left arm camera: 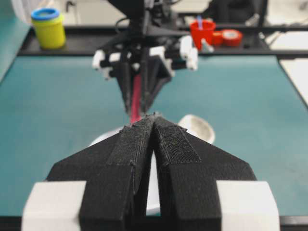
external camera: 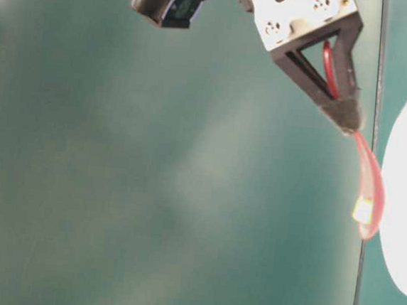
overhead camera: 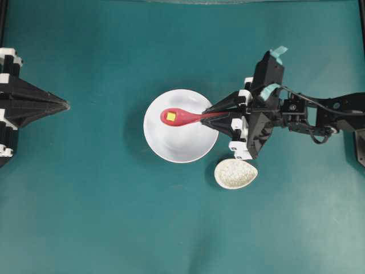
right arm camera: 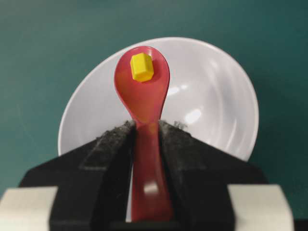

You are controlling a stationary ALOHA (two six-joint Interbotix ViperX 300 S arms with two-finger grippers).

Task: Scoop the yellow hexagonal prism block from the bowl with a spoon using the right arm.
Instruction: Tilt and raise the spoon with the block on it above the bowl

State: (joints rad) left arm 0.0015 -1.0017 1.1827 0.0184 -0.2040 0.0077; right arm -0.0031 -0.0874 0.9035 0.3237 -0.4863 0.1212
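Note:
My right gripper (overhead camera: 212,114) is shut on the handle of the pinkish-red spoon (overhead camera: 185,117). The spoon's scoop is held over the white bowl (overhead camera: 182,142). The yellow hexagonal prism block (overhead camera: 170,116) lies in the scoop. The right wrist view shows the block (right arm camera: 142,67) near the scoop's far tip, the spoon (right arm camera: 143,96) level, and the bowl (right arm camera: 211,96) under it. In the table-level view the spoon (external camera: 369,185) stands slightly apart from the bowl (external camera: 406,199). My left gripper (overhead camera: 65,105) is shut and empty at the far left.
A small speckled cream dish (overhead camera: 235,173) lies on the teal mat just below the right gripper and right of the bowl. In the left wrist view a yellow jar (left arm camera: 48,28) and a red cup (left arm camera: 202,31) stand beyond the mat's far edge.

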